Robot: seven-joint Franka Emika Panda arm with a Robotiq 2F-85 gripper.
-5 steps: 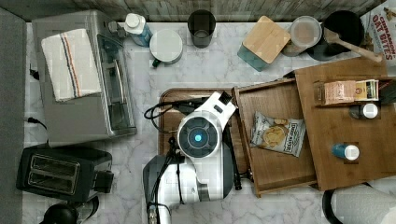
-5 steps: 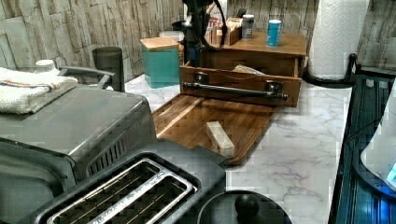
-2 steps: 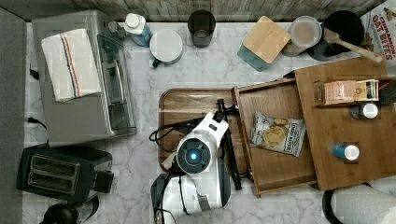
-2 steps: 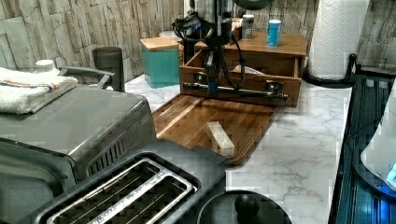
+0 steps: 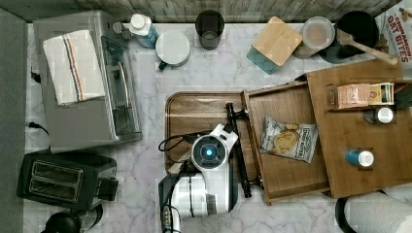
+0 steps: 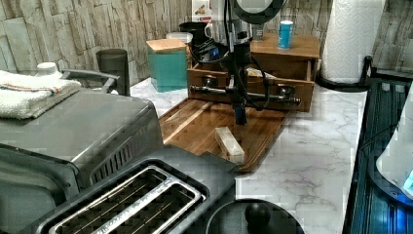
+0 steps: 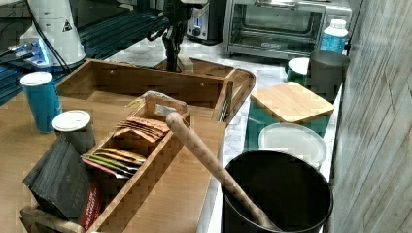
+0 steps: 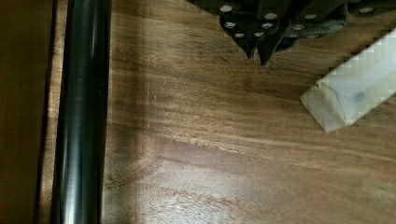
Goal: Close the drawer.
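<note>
The arm hangs vertical, gripper (image 8: 256, 46) pinched together (holding nothing) over the tray (image 8: 210, 140), beside the open drawer's (image 5: 291, 179) handle (image 8: 79, 116).

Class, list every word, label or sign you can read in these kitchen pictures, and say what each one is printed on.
"OAT BITES": on the box at the top view's upper right corner; the smaller line above it is blurred.
Print on the snack bag in the drawer: too small to read.
Triangular warning sign on the white robot base: symbol unreadable.
Tea packets and dark packet: lettering blurred.
</note>
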